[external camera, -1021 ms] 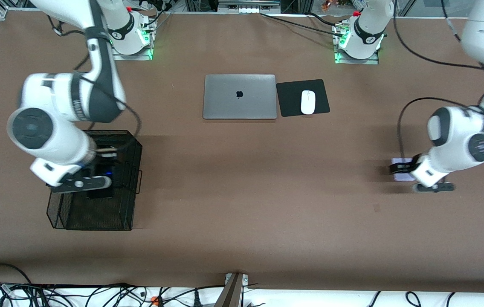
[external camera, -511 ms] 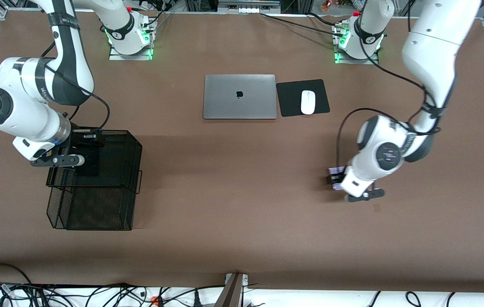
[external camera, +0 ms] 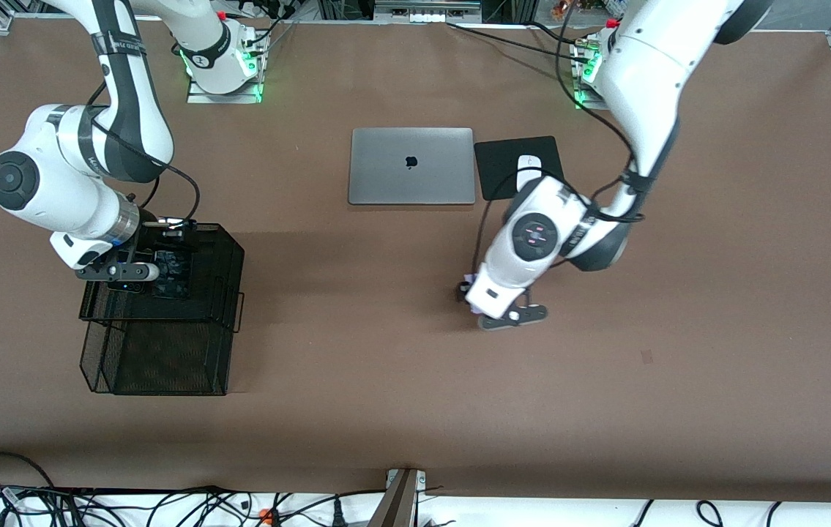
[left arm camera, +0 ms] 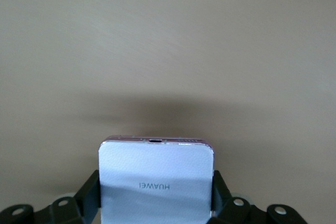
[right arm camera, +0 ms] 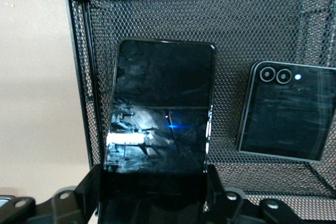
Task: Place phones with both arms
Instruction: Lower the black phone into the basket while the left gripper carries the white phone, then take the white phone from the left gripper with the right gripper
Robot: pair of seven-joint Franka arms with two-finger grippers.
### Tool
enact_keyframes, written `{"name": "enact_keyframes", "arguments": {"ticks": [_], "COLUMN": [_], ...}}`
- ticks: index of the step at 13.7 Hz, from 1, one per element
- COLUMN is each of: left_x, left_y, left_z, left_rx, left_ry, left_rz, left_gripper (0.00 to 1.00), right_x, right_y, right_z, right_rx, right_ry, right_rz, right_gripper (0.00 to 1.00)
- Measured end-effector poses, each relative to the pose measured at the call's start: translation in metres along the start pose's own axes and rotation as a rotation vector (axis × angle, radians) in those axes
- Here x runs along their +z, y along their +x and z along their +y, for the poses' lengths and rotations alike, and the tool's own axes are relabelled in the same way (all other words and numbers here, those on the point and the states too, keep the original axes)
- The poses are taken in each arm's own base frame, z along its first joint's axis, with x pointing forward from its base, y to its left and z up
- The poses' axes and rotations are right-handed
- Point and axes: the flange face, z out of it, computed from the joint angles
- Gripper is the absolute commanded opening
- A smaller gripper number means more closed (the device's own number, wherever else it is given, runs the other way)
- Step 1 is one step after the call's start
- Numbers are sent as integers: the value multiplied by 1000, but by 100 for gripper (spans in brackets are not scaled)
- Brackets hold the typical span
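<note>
— Where are the phones right now?

— The pale lavender-white phone (left arm camera: 156, 179) is up in the air, pinched by its two side edges in the left gripper (left arm camera: 156, 203). You can read HUAWEI on its pale face, and a port shows on its free edge. It hangs over bare brown table (external camera: 356, 351), over the middle stretch, nearer the front camera than the laptop (external camera: 411, 166).

— And the black ones?

— The long black phone (right arm camera: 160, 108) is clamped at one end in the right gripper (right arm camera: 153, 198); its fingers (right arm camera: 88, 188) press on both sides of the slab. The glossy screen throws back reflections and a small blue glint. The slab reaches into the black mesh basket (right arm camera: 84, 77), close along one mesh wall.

— Anything already in there?

— Yes, the small near-square black phone (right arm camera: 287, 113) lies on the mesh floor beside the long one, apart from it, with two camera rings at one corner.

— Where does that basket stand?

— Toward the right arm's end of the table, nearer the front camera than that arm's base. From the front, the right gripper (external camera: 159, 272) sits over the part of the basket (external camera: 225, 307) closest to the bases.

— What else is on the table?

— The closed silver laptop in the middle, and just beside it a black mouse pad (external camera: 503, 165) with a white mouse (external camera: 527, 162), which the left arm's forearm partly covers. The left gripper (external camera: 468, 291) is mostly hidden under its own wrist there.
</note>
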Motion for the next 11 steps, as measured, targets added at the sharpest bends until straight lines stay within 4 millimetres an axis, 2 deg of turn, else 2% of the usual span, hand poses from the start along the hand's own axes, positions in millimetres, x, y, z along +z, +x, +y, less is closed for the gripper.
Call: {"name": "enact_keyframes", "arguments": {"ticks": [4, 7, 8, 9, 10, 11], "left_x": [16, 36, 44, 50, 55, 57], "left_y": [-23, -37, -41, -46, -52, -57], "left_z": [56, 83, 89, 96, 102, 107], "left_rx": [37, 19, 6, -3, -4, -5], "left_ry": [-28, -25, -19, -11, -4, -1], "left_rz": [11, 22, 29, 37, 45, 49], "left_gripper": [0, 0, 0, 0, 0, 0], "right_x": [8, 15, 17, 20, 22, 23], "right_y": [2, 8, 10, 11, 12, 13], "right_z": [0, 0, 0, 0, 0, 0], "right_rx": [13, 28, 34, 39, 45, 50], "right_ry": [-10, -11, -9, -7, -3, 4], "right_rz": [4, 37, 45, 48, 49, 51], "right_gripper": [0, 0, 28, 46, 61, 67]}}
